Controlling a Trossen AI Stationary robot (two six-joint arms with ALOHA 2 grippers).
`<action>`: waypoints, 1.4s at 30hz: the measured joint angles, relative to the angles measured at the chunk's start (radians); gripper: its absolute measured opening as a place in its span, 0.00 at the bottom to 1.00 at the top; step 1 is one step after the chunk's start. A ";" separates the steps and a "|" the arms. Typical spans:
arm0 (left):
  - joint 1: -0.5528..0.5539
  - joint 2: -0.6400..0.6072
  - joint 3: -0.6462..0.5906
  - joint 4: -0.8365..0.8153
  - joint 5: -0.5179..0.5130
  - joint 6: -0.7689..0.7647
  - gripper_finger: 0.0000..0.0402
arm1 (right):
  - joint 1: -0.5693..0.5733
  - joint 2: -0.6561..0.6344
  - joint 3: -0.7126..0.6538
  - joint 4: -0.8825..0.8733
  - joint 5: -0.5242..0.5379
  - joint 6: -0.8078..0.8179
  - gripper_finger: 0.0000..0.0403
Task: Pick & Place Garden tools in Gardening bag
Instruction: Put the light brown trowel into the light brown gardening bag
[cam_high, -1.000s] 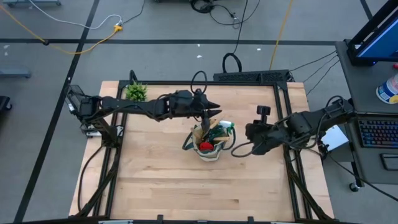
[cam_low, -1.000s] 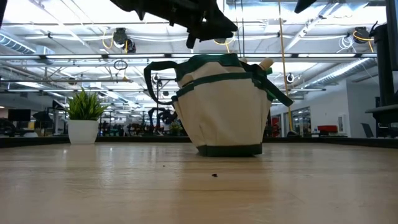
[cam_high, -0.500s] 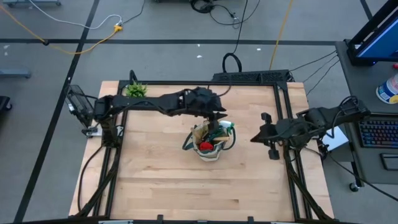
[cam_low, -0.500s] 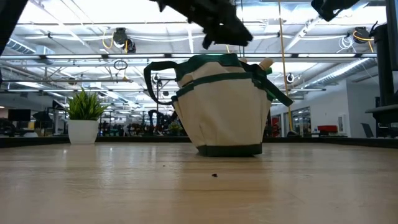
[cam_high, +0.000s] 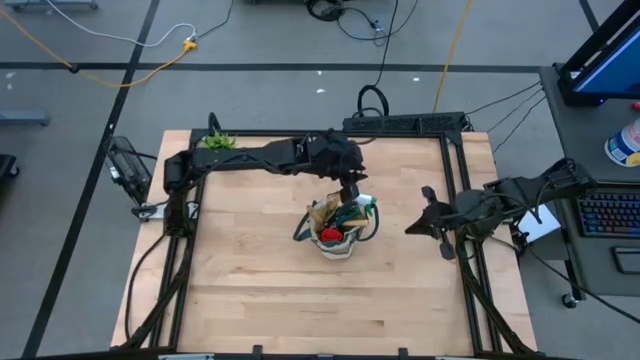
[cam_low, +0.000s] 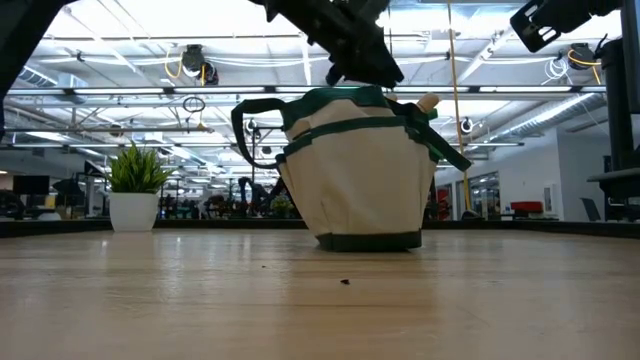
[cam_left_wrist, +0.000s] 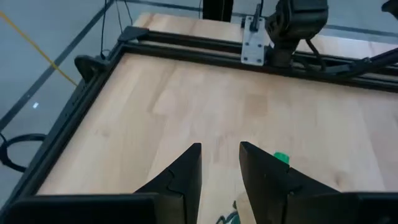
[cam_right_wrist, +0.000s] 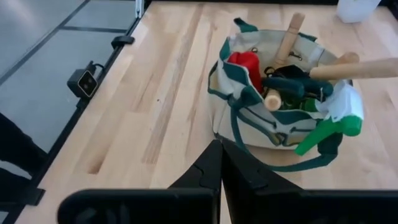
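Note:
The beige gardening bag with green trim stands upright on its base at mid-table. In it stand wooden tool handles, a red glove and dark tools. A white spray bottle with a green nozzle leans at its rim. My left gripper hovers just above the bag's far side. Its fingers are open, with nothing between them. My right gripper is shut and hangs in the air to the right of the bag, pointing at it.
A small potted green plant stands at the table's far left corner. Black frame rails run along the table's edges. Bare wood lies in front of the bag and on both sides of it.
My left arm has swung toward the far edge. Its gripper has drifted a little toward the table's right above the bag and tipped down from pointing more level. My right arm has drawn back toward the table's right edge, sinking, and its wrist has turned. The bag has stayed still.

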 joint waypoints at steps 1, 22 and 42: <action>0.002 0.001 0.000 -0.001 0.003 -0.002 0.28 | 0.000 0.000 -0.003 0.001 0.000 -0.001 0.00; -0.015 0.003 -0.002 -0.075 0.052 -0.015 0.28 | 0.000 0.001 -0.007 0.001 0.005 -0.005 0.00; -0.022 0.003 -0.003 -0.098 0.037 -0.021 0.28 | 0.000 0.001 -0.007 0.004 0.029 0.002 0.00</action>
